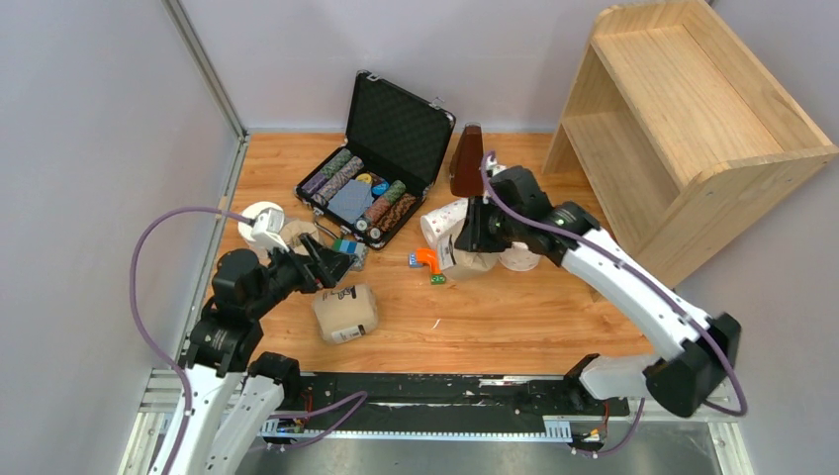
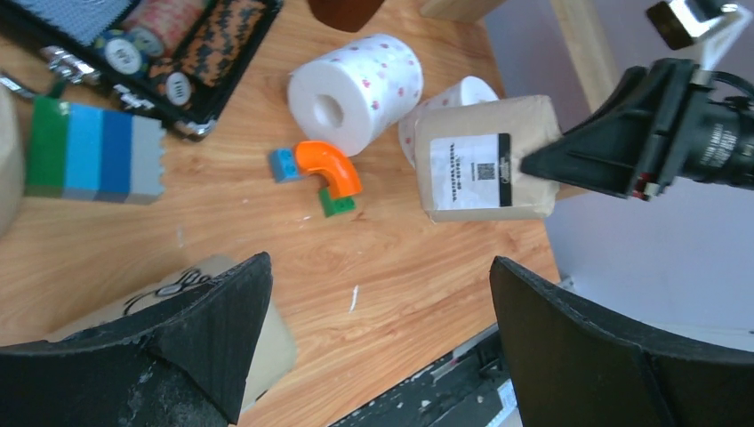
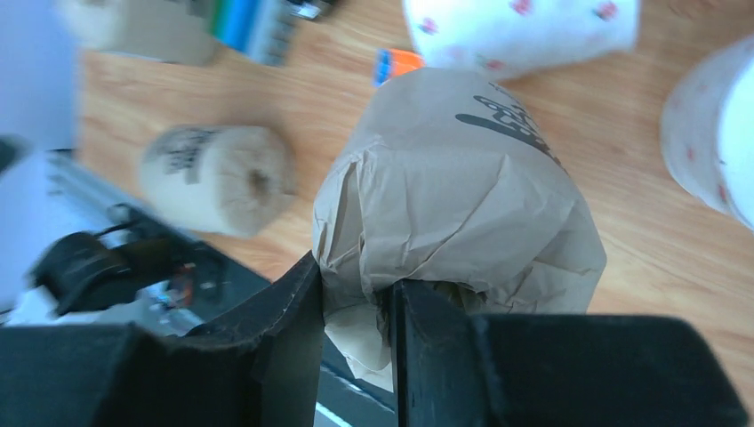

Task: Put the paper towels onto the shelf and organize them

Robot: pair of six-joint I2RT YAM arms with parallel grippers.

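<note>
The right jaws are pinched narrow on the crumpled end of a tan-wrapped roll (image 3: 453,196). Two white dotted rolls (image 2: 356,89) lie just beyond it on the surface (image 1: 514,317). The left jaws gape wide, gripping nothing, with a second tan roll (image 1: 345,313) just beneath them. The shelf (image 1: 693,99) stands well apart, beyond the right jaws.
</note>
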